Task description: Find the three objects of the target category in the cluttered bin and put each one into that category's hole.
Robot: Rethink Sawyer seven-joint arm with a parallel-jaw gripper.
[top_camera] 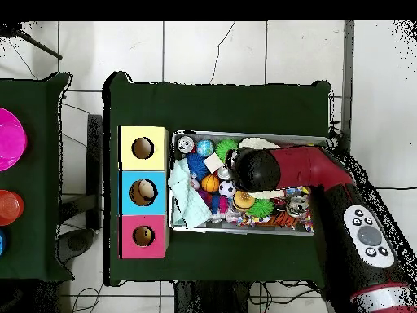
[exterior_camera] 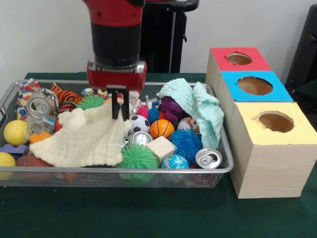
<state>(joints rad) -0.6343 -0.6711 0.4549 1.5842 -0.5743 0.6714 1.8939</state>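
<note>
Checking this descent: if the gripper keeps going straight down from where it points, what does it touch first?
Most likely the pale yellow cloth: the gripper points down at its upper edge. Depth is unclear, so the soccer ball beside it could be grazed.

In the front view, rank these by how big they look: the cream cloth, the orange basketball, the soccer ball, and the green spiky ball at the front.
1. cream cloth
2. green spiky ball, though it is nearest the camera
3. orange basketball and soccer ball: look alike, not ranked

A cream cloth (exterior_camera: 81, 136) hides much of the cluttered bin (exterior_camera: 148, 171).
</note>
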